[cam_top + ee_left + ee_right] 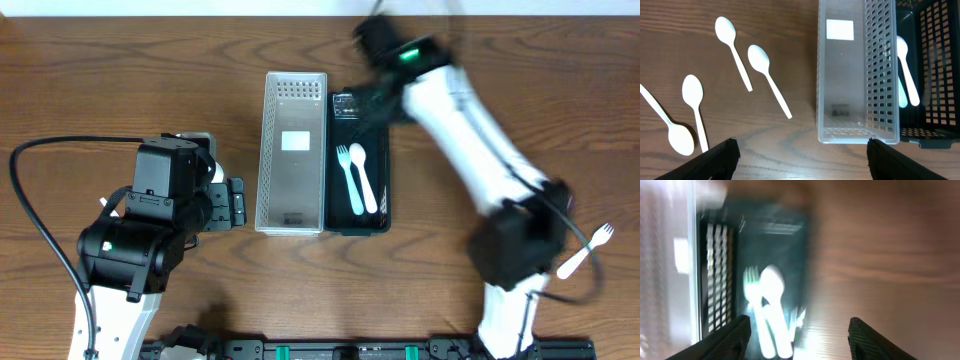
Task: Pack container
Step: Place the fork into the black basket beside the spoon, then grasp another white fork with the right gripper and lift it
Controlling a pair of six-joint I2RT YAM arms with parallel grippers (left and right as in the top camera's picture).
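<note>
Loose spoons [738, 60], four of them, lie on the table ahead of the left gripper [801, 150], off to its left-finger side. Overhead, the arm hides them. Left jaws are wide open and empty. Nearest spoon [771, 85] is just ahead-left of the gap, long axis running away from the jaws with a slight slant, bowl at the far end. Clear basket [880, 75] is ahead on the right-finger side with nothing in it, long axis also away from the jaws. Black basket [335, 200] sits against its far wall and holds packed fork [344, 156] and packed spoon [362, 180].

Right gripper [799, 325]: view is blurred, fingers apart, nothing between them, black basket ahead toward its left finger. Loose fork [597, 236] is by the right arm's base, well apart from those jaws.

Judgement: the spoons go to the left arm, which is far nearer; jaws should close across the handle.
</note>
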